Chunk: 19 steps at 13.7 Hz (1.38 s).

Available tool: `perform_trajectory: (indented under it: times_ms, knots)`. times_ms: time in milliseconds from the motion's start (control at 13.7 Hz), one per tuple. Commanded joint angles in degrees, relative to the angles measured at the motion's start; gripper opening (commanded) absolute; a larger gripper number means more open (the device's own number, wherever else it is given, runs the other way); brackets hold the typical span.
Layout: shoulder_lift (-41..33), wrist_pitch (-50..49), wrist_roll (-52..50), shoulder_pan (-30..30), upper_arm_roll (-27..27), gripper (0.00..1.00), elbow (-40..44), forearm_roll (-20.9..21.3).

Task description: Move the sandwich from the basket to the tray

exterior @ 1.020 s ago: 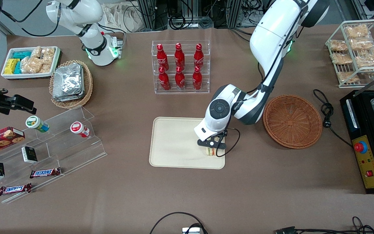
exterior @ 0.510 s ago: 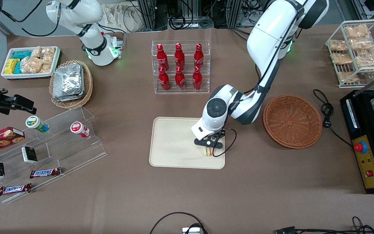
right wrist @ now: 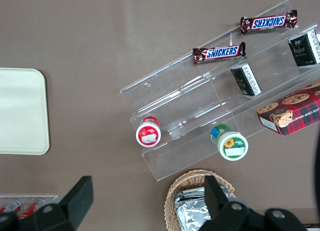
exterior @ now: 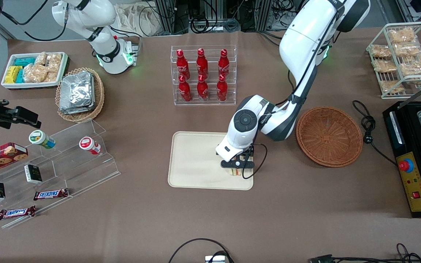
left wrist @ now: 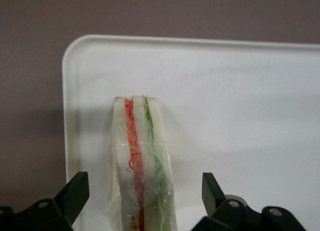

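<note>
The sandwich (left wrist: 142, 161), a plastic-wrapped wedge of pale bread with orange-red and green filling, lies on the cream tray (left wrist: 240, 106) near the tray's corner toward the working arm's end. My left gripper (left wrist: 145, 198) is open, with one finger on each side of the sandwich and a clear gap to both. In the front view the gripper (exterior: 236, 165) hangs low over the tray (exterior: 196, 160), and the sandwich (exterior: 236, 172) peeks out beneath it. The reddish-brown basket (exterior: 329, 136) stands empty beside the tray, toward the working arm's end.
An acrylic rack of red cola bottles (exterior: 203, 75) stands farther from the camera than the tray. A tan basket of foil packs (exterior: 80, 94) and a clear stepped shelf of snacks (exterior: 49, 164) lie toward the parked arm's end. A black machine (exterior: 417, 153) and a wire rack (exterior: 402, 58) sit past the basket.
The gripper shifted slightly along the tray toward the parked arm's end, then held over the sandwich. Its fingers now stand apart from the sandwich.
</note>
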Motion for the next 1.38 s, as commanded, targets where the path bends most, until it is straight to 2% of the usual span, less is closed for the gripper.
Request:
perform_trajectory:
  times_ms: [0,437,801,1311]
  knots:
    - [-4.06,-5.82,-4.21,1.02,0.77,1.0,1.21,0.56]
    - [-13.73,-18.39,-3.87,2.09,9.28,1.0,1.83,0.74]
    - [-17.51,-20.78,-1.15,2.17,16.4,1.0,1.83,0.65]
    - [-21.03,-25.44,7.47,2.26,22.65,1.0,2.88,-0.4]
